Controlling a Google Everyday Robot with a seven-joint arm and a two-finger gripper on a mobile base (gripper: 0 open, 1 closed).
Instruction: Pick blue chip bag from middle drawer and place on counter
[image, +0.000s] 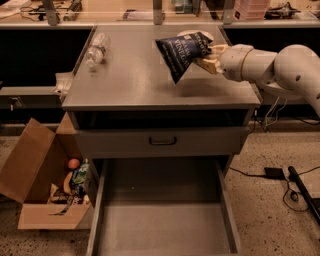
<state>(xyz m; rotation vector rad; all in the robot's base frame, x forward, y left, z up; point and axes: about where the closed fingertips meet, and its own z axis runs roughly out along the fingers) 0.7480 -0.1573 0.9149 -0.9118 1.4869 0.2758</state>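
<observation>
So your gripper (206, 57) is up over the right side of the counter surface (135, 82), coming in from the right on that fat white arm (280, 65). The tan fingers (214, 64) are opening at the right edge of the blue chip bag (182, 52), so you're letting go of it.

The bag hangs tilted: wide end up top by the fingers, narrow corner pointing down and to the left at the surface. That low corner is right at the gray top, but honestly I can't tell if it's touching or just above it. You can see white lettering across the dark foil.

Right behind the bag's top edge there's a white bowl (192, 34) peeking out, toward the back right of the surface. Over on the back left a clear plastic bottle (96, 49) lies on its side, well apart from the bag.

Below the top there's a closed drawer front (162, 142) with a small black handle. Under that, the middle drawer (162, 222) is pulled all the way out toward you, and all you see is plain gray floor and low side walls.

On the floor to the left sits an open cardboard box (30, 170) with some stuff in it, including something round and orange. Off to the right there's a black power brick (274, 173) with cables.
</observation>
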